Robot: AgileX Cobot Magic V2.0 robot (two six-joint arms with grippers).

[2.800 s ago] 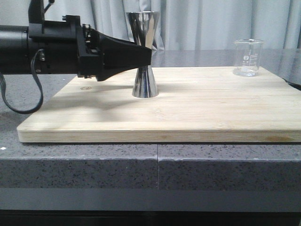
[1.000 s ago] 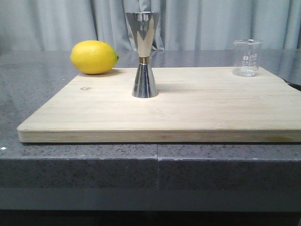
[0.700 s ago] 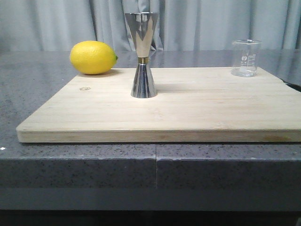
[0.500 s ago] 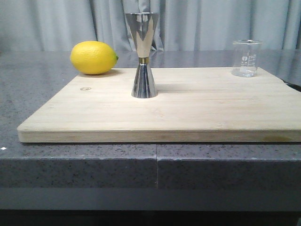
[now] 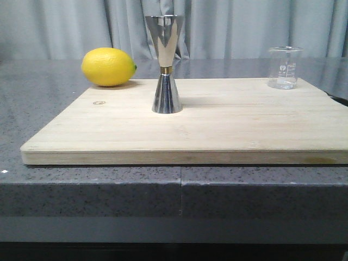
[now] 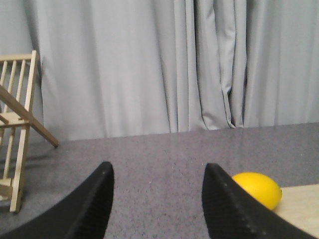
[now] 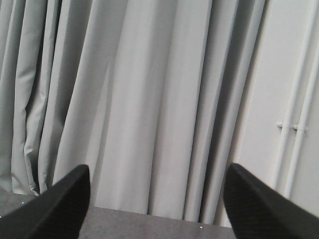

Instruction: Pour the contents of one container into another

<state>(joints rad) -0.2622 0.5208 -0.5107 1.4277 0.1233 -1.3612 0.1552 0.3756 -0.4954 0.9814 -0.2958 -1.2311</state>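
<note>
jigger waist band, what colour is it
Gold, a thin ring at the steel jigger's narrow waist; the front view shows it best.

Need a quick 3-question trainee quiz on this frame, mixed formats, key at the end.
1. True or false: the glass beaker is lying on its side on the wooden board.
2. Multiple choice: the steel jigger stands A) on the board, upright; B) on the grey counter beside the lemon; C) in the left gripper.
3. Fill in: the yellow fruit off the board's far left corner is a ____.

Key
1. False: it stands upright at the far right corner.
2. A.
3. Lemon. The left gripper and right gripper both hang open and hold nothing.
</note>
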